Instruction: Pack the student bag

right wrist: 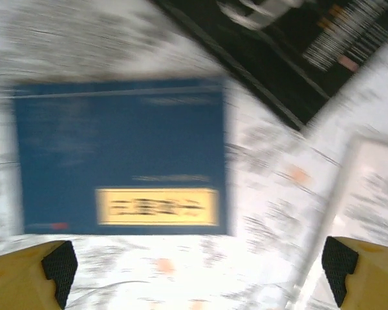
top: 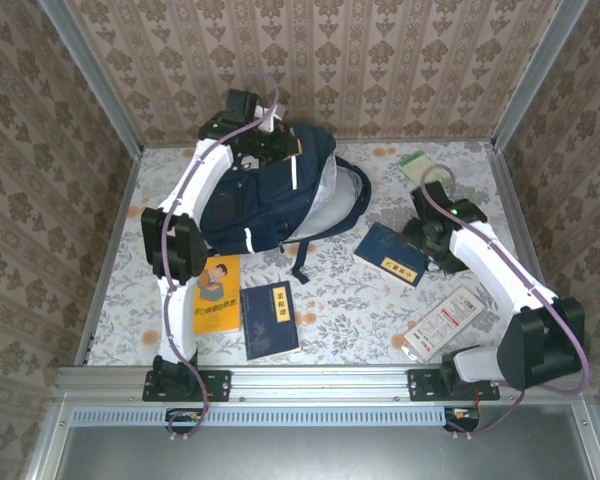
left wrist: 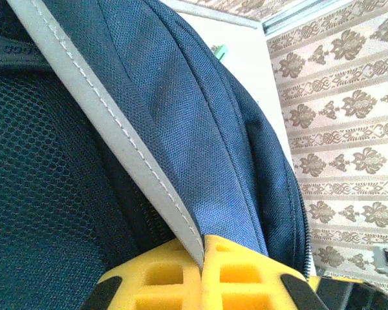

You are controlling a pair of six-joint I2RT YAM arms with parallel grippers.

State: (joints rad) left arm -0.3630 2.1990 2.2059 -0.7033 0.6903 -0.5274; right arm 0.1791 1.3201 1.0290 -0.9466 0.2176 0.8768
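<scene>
My left gripper point(left wrist: 202, 261) was clamped on the bag point(left wrist: 207, 116) at its stripe point(left wrist: 113, 129); my right gripper point(right wrist: 197, 268) hung wide open, empty, over a book point(right wrist: 123, 148).

Nothing is legible: the yellow label point(right wrist: 156, 206) on the blue book point(right wrist: 119, 155) is blurred, and the print on the yellow book point(top: 217, 293) and the navy book point(top: 270, 320) is too small.

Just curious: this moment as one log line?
left pincer shut on navy fabric backpack | right pincer open, aimed at blue book with yellow label
</scene>
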